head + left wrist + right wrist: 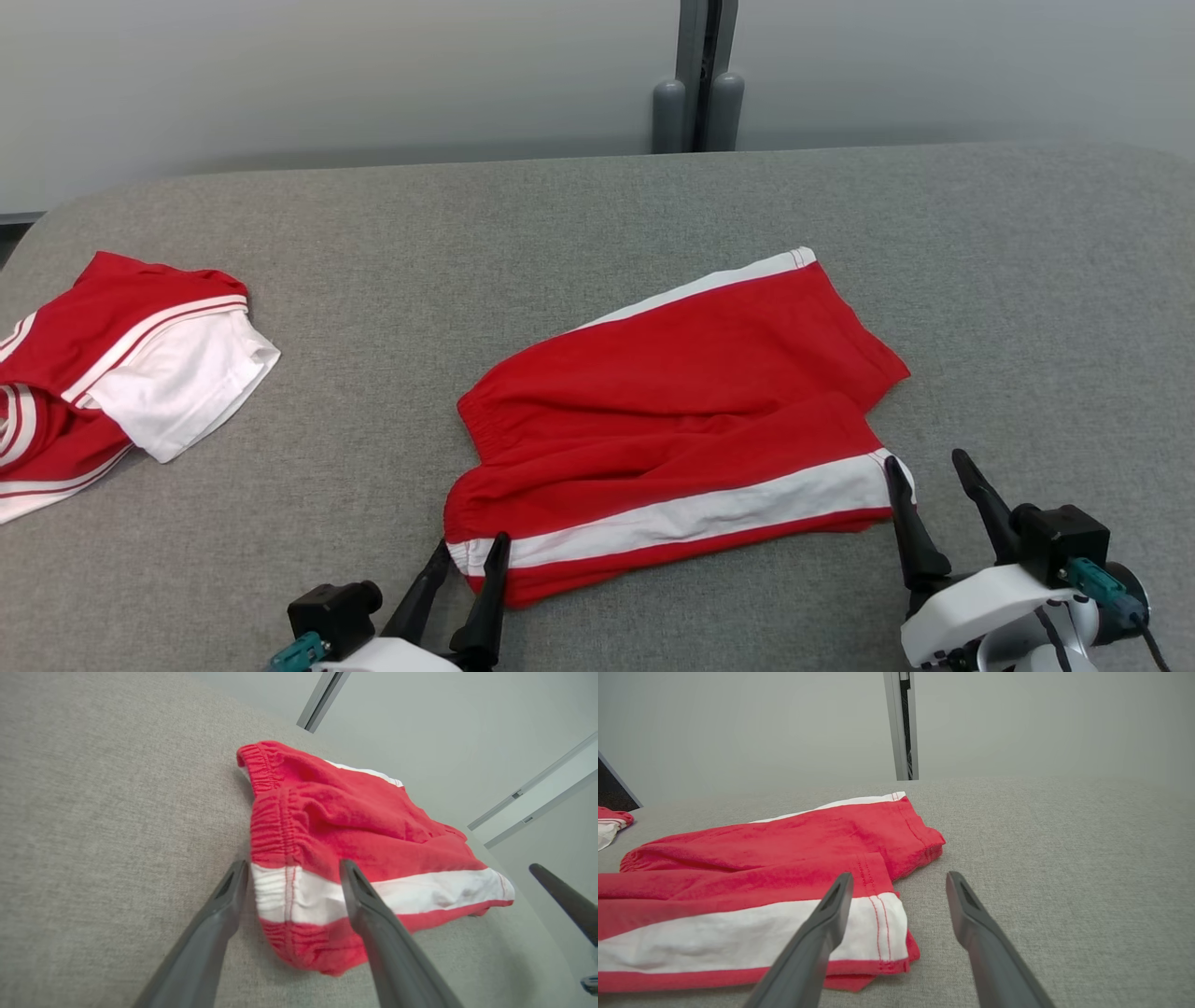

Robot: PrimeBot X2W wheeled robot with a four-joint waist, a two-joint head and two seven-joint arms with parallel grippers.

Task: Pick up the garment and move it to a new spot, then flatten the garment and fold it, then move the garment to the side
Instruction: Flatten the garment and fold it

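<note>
Both jaws apart at near corners of red shorts, open grey surface beyond and right

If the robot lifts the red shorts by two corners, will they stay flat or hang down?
The red shorts are probably floppy: the cloth wrinkles and the waistband is gathered, so the middle would likely sag. They lie thin, so seem light. Pushed over the woven grey surface, they would probably bunch.

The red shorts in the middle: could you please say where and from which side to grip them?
Probably the two near corners, from the robot's side: waistband end for the left gripper, leg hem for the right gripper. The shorts lie flat, white-striped edge nearest, with both open grippers at those corners.
</note>
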